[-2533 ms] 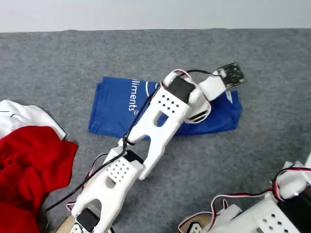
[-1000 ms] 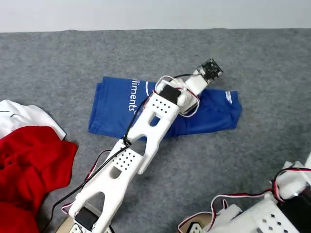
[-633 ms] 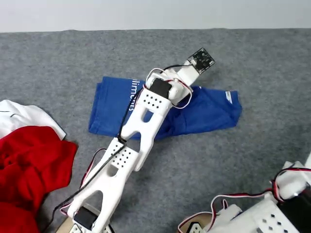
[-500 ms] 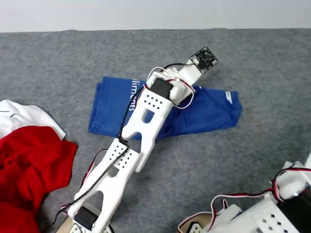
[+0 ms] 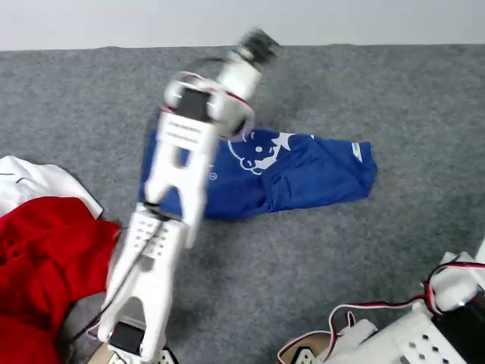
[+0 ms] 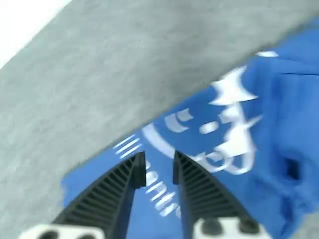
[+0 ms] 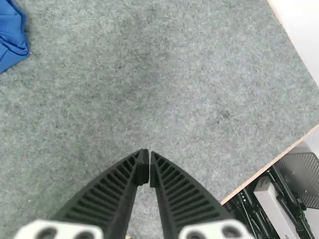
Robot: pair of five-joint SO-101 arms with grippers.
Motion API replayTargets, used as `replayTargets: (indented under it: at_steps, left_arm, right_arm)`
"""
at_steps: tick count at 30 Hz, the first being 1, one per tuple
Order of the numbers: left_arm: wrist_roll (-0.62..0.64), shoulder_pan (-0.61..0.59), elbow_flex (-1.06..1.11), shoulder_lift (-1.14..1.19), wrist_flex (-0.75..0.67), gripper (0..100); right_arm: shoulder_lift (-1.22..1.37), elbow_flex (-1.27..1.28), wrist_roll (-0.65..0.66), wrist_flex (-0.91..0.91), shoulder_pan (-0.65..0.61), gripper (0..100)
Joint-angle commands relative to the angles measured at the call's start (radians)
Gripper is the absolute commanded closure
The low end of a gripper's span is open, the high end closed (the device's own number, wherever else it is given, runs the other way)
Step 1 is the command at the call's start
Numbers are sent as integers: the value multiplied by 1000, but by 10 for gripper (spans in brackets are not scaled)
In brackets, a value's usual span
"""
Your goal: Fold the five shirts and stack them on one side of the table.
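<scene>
Blue shirt (image 5: 318,174): limp, light; pinch the left-end hem. My left gripper (image 6: 158,158) slightly parted, empty; right gripper (image 7: 149,158) closed.

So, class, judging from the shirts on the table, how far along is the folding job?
Done: nothing stacked. In hand: the blue shirt lies roughly folded, the left gripper open above it. Left: the red shirt and white shirt, crumpled together at the high view's left edge.

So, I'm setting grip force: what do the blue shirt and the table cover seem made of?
Blue shirt: soft matte cloth, probably cotton knit; it lies limp in creases. Table cover: grey felt or short carpet, matte, going by its speckled, fuzzy surface.
</scene>
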Motion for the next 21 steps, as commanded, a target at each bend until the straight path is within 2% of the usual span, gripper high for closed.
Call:
replayTargets:
  at_steps: [1,6,10,21]
  left_arm:
    - [14,-92,171,-150,32,848]
    - [5,-219,407,-230,31,773]
    - [-44,-298,522,-232,28,761]
    - [-80,-377,604,-130,-83,731]
  right_arm:
    - [-8,-2,11,39,5,988]
    - [-8,-2,11,39,4,988]
    - [-8,0,11,39,4,988]
    - [-8,0,11,41,10,988]
